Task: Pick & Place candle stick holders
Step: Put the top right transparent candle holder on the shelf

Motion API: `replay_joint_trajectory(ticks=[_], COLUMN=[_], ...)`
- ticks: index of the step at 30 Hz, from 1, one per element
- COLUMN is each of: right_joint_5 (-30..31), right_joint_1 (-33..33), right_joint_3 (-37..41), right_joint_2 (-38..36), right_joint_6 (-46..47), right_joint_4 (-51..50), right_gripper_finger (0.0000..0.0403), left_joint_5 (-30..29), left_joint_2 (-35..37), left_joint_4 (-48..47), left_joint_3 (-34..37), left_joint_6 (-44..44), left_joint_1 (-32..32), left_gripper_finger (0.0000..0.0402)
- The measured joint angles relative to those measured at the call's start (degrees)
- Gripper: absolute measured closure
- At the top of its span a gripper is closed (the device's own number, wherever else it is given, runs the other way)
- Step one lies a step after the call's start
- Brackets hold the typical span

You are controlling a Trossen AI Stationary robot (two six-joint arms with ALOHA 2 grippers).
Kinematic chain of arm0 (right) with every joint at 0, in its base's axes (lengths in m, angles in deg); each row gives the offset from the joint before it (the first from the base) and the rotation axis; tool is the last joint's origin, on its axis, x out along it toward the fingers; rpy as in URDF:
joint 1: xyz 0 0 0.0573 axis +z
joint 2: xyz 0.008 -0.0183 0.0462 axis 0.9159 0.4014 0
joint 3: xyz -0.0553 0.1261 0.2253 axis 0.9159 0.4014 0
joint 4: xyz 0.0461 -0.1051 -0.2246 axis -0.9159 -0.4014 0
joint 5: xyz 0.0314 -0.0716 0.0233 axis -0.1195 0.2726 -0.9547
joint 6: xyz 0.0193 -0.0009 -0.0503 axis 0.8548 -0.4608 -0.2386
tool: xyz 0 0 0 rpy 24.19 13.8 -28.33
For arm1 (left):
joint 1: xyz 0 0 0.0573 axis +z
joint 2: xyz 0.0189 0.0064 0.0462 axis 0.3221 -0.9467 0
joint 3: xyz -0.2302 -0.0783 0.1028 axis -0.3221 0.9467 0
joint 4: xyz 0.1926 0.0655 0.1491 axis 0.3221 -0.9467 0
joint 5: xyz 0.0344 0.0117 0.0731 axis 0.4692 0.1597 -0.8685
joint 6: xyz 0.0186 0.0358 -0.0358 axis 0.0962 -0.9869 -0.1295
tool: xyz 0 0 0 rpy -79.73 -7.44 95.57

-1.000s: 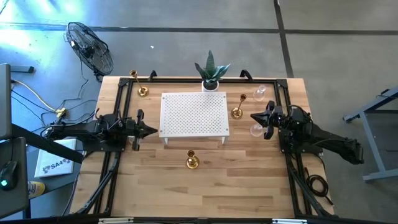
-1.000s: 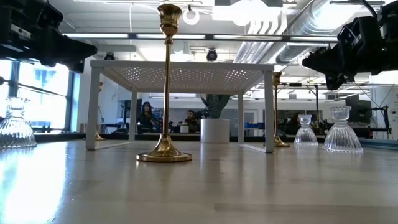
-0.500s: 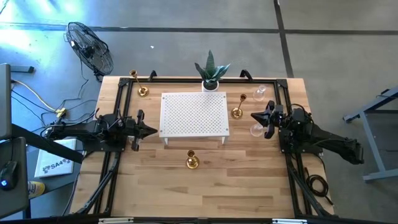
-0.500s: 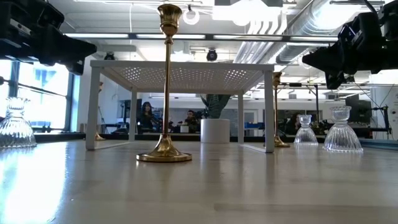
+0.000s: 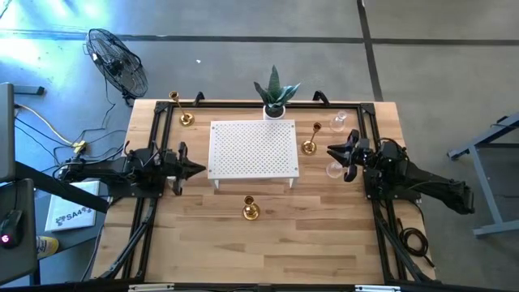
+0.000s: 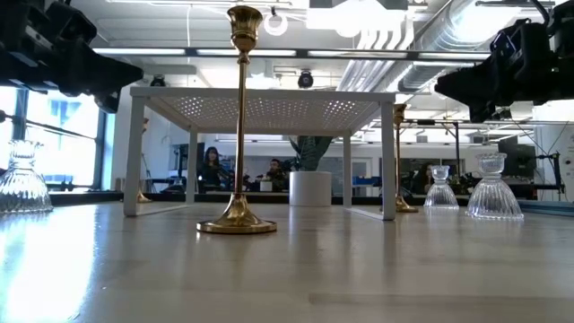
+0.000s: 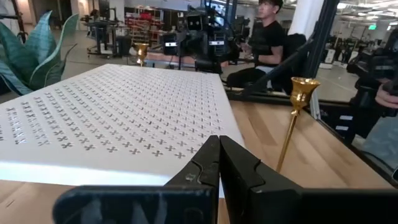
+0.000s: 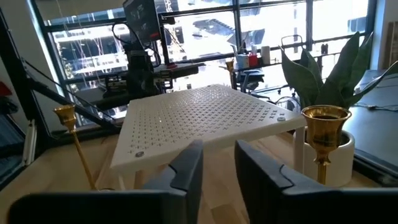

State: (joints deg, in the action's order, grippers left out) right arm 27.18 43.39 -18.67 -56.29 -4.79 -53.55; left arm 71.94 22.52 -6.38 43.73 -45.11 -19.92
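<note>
The right gripper (image 5: 332,151) hangs above the table with a narrow gap between its dark fingers (image 8: 186,168), grasping nothing. At its 7 o'clock in the high view a clear glass stemmed holder (image 5: 333,169) stands just beside it; a second glass one (image 5: 338,122) is at 1 o'clock. A shiny gold candlestick holder (image 5: 309,146) stands at 9 o'clock, against the white perforated metal shelf (image 5: 253,148). Across the shelf, the left gripper (image 5: 201,169) waits clenched and empty. Another gold holder (image 5: 250,210) stands at the shelf's 6 o'clock, a third (image 5: 185,116) near its 10 o'clock.
</note>
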Motion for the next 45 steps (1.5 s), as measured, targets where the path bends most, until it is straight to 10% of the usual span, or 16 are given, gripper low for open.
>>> replay_joint_trajectory(ticks=[11,25,45], right_joint_5=[14.79,48.77,43.44], right_joint_1=[0.0,-0.07,-0.51], right_joint_3=[-0.38,-11.65,-33.49], right_joint_2=[0.02,6.85,33.03], right_joint_6=[-7.7,8.81,19.4], right_joint_4=[-1.35,-18.01,-39.44], right_gripper_finger=[0.0151,0.0123,0.0123], left_joint_5=[-1.82,-16.79,-7.98], left_joint_2=[0.0,0.0,0.0], left_joint_4=[0.04,1.08,3.89], left_joint_3=[-0.73,-0.95,-1.01], left_joint_6=[-1.06,-19.81,-13.93], left_joint_1=[0.0,0.0,0.0], left_gripper_finger=[0.0401,0.0401,0.0401])
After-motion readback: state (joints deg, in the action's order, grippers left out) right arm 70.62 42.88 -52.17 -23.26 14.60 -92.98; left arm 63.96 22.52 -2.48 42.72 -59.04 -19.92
